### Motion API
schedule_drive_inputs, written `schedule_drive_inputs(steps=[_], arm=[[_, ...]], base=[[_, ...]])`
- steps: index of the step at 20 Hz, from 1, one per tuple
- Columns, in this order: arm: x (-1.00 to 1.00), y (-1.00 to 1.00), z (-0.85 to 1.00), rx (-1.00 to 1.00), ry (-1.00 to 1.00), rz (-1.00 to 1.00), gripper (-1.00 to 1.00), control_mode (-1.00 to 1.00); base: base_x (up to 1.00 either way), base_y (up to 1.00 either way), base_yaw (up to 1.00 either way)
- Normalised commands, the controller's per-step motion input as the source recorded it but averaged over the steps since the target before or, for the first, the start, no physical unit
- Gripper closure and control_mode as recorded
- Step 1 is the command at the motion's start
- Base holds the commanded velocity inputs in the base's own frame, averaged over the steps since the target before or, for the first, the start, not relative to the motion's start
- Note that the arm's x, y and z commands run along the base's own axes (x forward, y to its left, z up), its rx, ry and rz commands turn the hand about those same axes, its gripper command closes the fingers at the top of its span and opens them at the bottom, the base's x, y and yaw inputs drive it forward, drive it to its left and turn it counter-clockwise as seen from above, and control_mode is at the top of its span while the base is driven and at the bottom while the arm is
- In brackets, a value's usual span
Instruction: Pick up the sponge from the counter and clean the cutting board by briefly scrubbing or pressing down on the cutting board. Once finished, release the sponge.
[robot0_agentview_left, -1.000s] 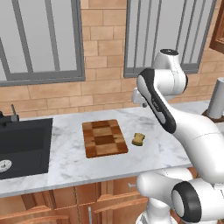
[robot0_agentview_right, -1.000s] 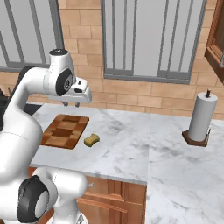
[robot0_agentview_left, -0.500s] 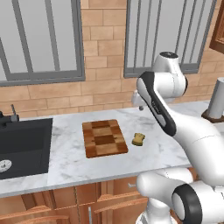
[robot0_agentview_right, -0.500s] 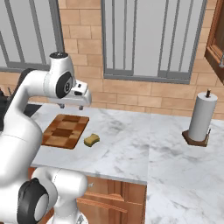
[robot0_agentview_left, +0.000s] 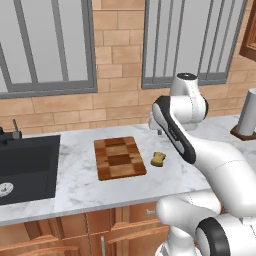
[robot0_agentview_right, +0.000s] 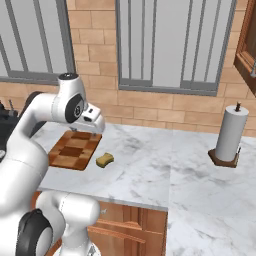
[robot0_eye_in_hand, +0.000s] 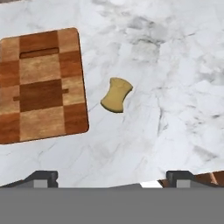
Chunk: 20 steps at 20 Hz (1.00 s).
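Sponge (robot0_eye_in_hand: 116, 95) pickup has not yet been done: the sponge is seen lying flat on the counter (robot0_agentview_left: 80, 175), just beside the right-hand long edge of the cutting board (robot0_agentview_left: 119, 157) in the left base view, apart from the board and not touching it. No step of the task is judged complete; grasping, carrying to the cutting board, pressing or scrubbing, and release are all left. The gripper (robot0_eye_in_hand: 113, 177) is held high above the counter, on the side of the sponge toward the counter's front edge, with its jaws spread wide and nothing between them. In the hand view the two finger tips (robot0_eye_in_hand: 42, 176) are seen far apart at the bottom edge, and the sponge is placed above them, about on the midline between them, with the cutting board further left. The sponge is therefore judged to lie below and ahead of the gripper, well apart from it. A descent toward the sponge, away from the cutting board's edge, is judged to be required next.
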Motion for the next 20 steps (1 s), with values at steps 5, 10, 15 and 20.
schedule_drive_inputs(steps=[5,10,15,20], arm=[[0.07,-0.02,-0.36,0.02,0.00,-0.16,-1.00,-1.00],[0.16,-0.11,-0.39,0.04,0.00,-0.13,-1.00,-1.00],[0.33,-0.09,-0.33,0.07,0.00,-0.05,-1.00,-1.00],[0.50,0.00,-0.29,0.05,0.00,-0.04,-1.00,-1.00]], base=[[0.00,0.00,0.00],[0.00,0.00,0.00],[0.00,0.00,0.00],[0.00,0.00,0.00]])
